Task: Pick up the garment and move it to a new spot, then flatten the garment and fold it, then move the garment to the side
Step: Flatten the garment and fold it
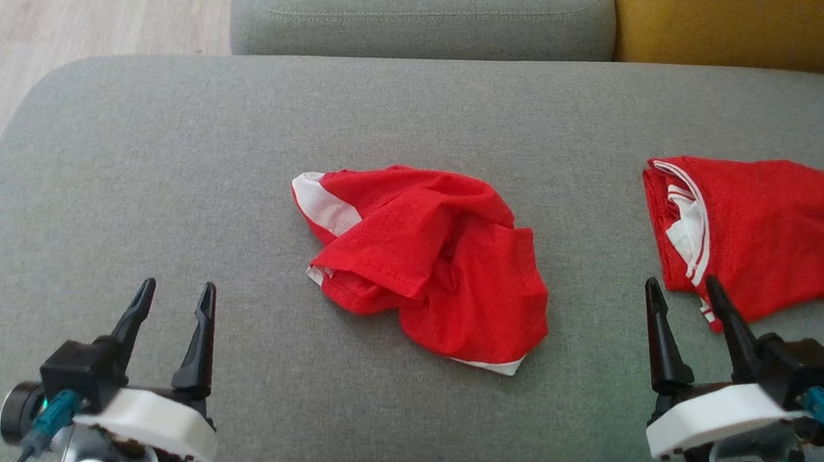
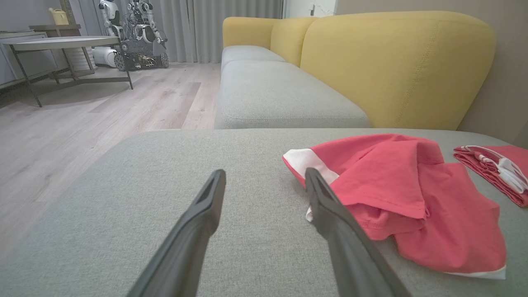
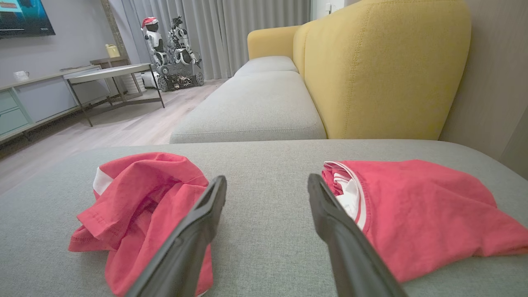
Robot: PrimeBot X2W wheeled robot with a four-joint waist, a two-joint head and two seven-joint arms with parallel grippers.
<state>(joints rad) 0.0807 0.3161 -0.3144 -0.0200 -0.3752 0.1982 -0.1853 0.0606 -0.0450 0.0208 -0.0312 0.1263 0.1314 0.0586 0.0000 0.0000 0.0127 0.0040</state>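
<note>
Lying crumpled: red garment [image 1: 446, 262], wht trim

No readable text, labels or numbers anywhere.

Head view: mounted high, facing steeply down onto the broad grey woven-fabric sofa seat [image 1: 169, 170]. Left wrist view, right wrist view: low, near the seat surface, facing along it toward the mustard-yellow upholstered backrest [image 2: 396, 70]. Shared by all three: crumpled red-and-white jersey garment [image 1: 431, 261]; folded red garment [image 1: 767, 227].

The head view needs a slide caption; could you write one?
Both open, left pincer and right pincer flank a crumpled red shirt on a grey cushion.
</note>
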